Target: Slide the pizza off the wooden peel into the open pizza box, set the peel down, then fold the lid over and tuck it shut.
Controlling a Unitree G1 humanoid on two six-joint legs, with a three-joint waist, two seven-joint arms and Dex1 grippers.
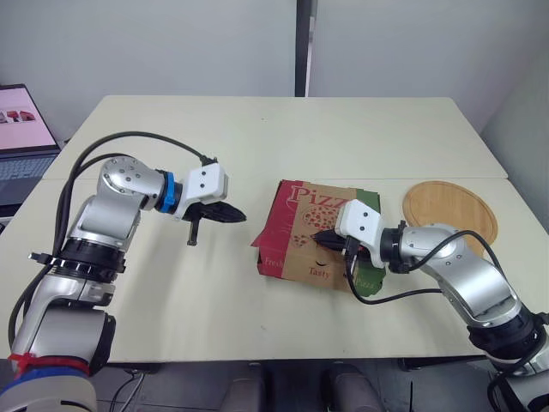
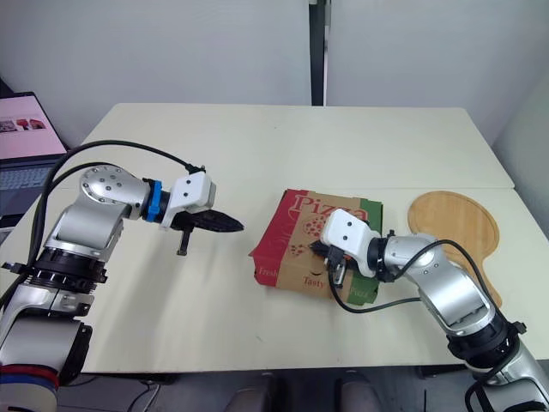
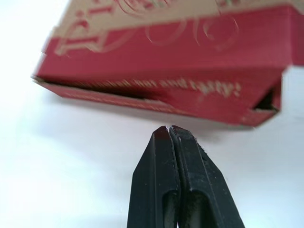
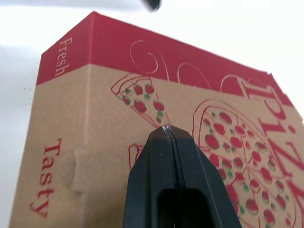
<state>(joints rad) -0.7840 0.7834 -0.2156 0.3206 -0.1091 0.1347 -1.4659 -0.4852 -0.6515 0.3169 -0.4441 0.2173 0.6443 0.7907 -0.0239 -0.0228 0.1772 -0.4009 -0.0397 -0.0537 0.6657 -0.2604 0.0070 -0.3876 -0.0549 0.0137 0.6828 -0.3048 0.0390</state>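
The red-and-tan cardboard pizza box (image 1: pixel 292 245), just beside the round wooden peel (image 1: pixel 450 208), could skid or spring its gaping flap (image 3: pixel 142 95) as the pinched-together right gripper (image 1: pixel 324 236) presses its lid, the closed, empty left gripper (image 1: pixel 238 215) hovering apart.

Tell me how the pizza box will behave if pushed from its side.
Low and flat, the box likely slides on the smooth table rather than tipping. Its side flap gapes, so that thin wall may buckle inward. The right gripper resting on it could pin it.
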